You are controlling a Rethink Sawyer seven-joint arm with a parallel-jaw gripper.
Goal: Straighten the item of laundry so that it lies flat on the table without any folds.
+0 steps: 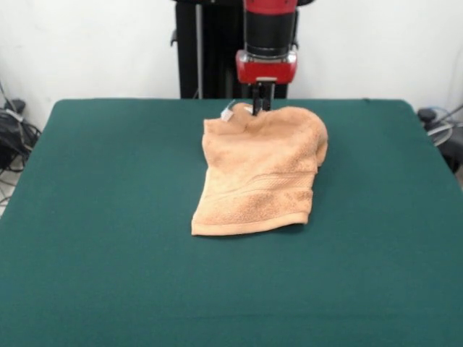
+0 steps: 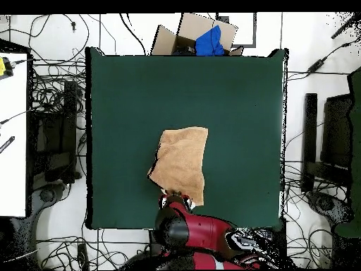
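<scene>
Front camera low, overhead straight down; both share table [image 1: 108, 217].

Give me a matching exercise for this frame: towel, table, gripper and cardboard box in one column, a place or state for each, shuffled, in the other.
1. towel
2. table
3. gripper
4. cardboard box

A. covered in dark green cloth
B. at the towel's edge nearest the robot
C. off the table, beyond its far side from the robot
D. folded over, not flat

Pairs: 1-D, 2-A, 3-B, 4-C

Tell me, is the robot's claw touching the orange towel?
Touching. In the front view the gripper comes down onto the towel at its far edge, beside the white tag, with no gap showing between them.
</scene>
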